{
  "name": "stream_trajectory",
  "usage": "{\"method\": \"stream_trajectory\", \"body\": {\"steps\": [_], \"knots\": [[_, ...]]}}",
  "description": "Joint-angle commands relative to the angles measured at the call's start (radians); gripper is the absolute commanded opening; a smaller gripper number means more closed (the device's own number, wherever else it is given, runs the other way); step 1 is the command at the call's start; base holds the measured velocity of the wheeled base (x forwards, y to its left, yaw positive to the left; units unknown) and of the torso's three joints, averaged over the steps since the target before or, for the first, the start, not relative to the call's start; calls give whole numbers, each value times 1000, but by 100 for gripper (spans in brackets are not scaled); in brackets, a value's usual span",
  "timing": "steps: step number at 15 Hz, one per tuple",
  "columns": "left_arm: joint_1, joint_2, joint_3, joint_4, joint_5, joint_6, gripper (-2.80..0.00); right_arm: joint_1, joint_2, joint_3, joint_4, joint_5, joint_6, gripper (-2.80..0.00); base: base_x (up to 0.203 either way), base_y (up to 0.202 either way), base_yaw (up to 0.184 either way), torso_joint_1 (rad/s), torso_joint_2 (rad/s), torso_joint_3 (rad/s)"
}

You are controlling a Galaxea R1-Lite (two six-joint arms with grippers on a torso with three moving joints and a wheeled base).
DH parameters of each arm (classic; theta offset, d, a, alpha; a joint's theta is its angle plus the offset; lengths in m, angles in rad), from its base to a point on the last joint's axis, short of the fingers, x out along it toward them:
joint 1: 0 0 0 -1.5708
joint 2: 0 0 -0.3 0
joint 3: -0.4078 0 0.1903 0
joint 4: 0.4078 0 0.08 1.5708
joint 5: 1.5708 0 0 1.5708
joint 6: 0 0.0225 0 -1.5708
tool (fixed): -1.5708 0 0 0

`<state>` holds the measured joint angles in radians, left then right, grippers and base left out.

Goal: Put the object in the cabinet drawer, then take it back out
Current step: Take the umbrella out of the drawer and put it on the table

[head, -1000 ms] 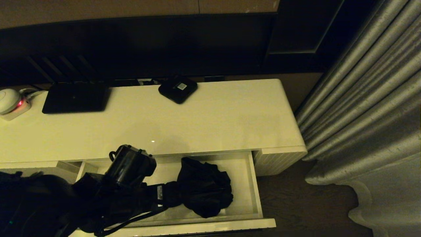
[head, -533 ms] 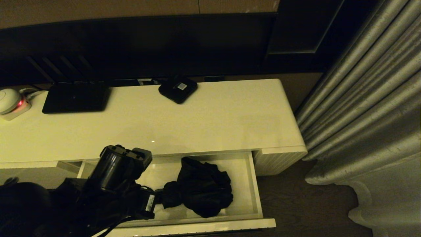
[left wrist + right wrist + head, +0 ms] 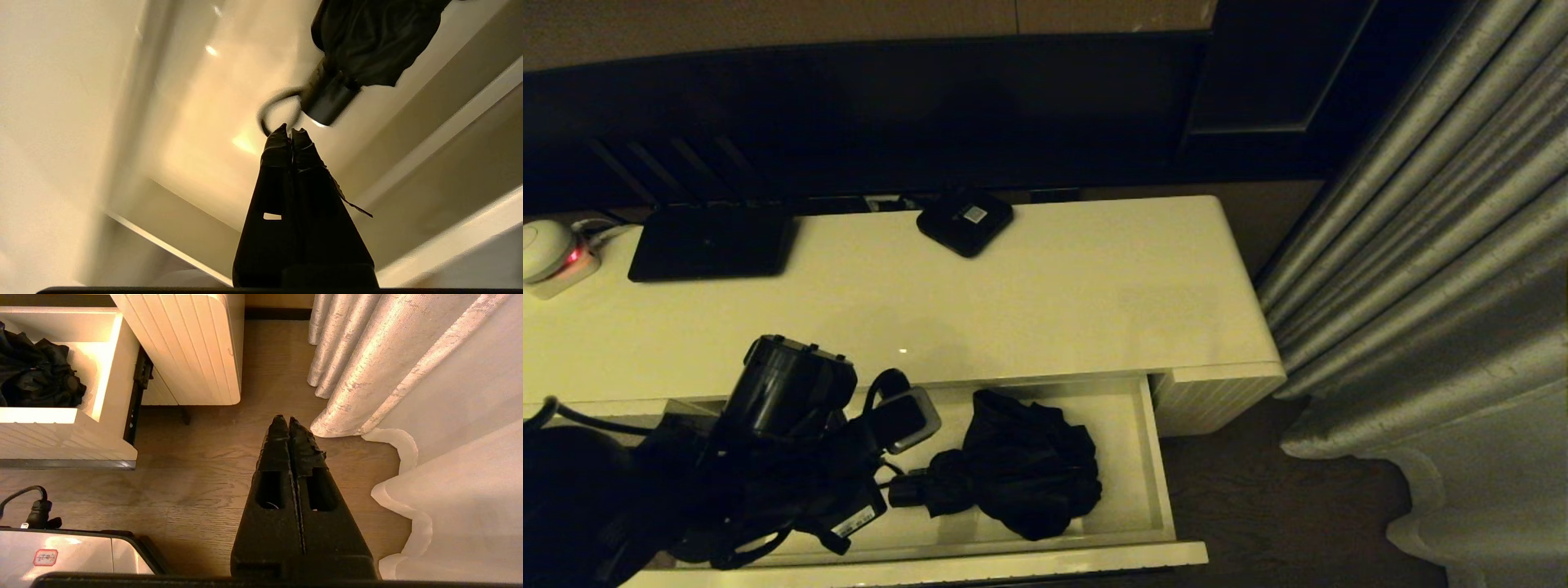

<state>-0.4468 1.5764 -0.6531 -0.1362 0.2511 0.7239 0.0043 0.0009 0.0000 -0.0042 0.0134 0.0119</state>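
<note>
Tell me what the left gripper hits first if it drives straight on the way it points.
Probably the umbrella's wrist-strap loop, just past the shut left gripper, then the handle; depth unclear.

Black umbrella (image 3: 1021,469); cream, vertically ribbed drawer (image 3: 61,445).

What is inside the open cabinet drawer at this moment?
The black folding umbrella lies inside the cabinet drawer, on its pale floor. The left gripper, shut, is over the drawer near the umbrella's handle. The robot's left arm hides the drawer's left part.

The umbrella (image 3: 1021,467) lies in the open drawer (image 3: 1152,457), toward its right end, below the cabinet top (image 3: 1054,302).
</note>
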Motion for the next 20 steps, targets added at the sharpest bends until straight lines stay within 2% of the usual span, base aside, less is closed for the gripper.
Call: {"method": "stream_trajectory", "body": {"steps": [1,4,8,9,14,20], "knots": [[3,34,-43,16,-37,106,-280,0,1,0,0,0,0,-280,0,0,0,0,0,0],[2,52,-73,54,-111,220,-280,0,1,0,0,0,0,-280,0,0,0,0,0,0],[-1,102,-110,67,-146,226,-280,0,1,0,0,0,0,-280,0,0,0,0,0,0],[-4,115,-123,71,-173,226,0,0,1,0,0,0,0,-280,0,0,0,0,0,0],[-23,170,-188,95,-211,223,0,0,1,0,0,0,0,-280,0,0,0,0,0,0],[-48,255,-274,105,-214,235,0,0,1,0,0,0,0,-280,0,0,0,0,0,0]]}}
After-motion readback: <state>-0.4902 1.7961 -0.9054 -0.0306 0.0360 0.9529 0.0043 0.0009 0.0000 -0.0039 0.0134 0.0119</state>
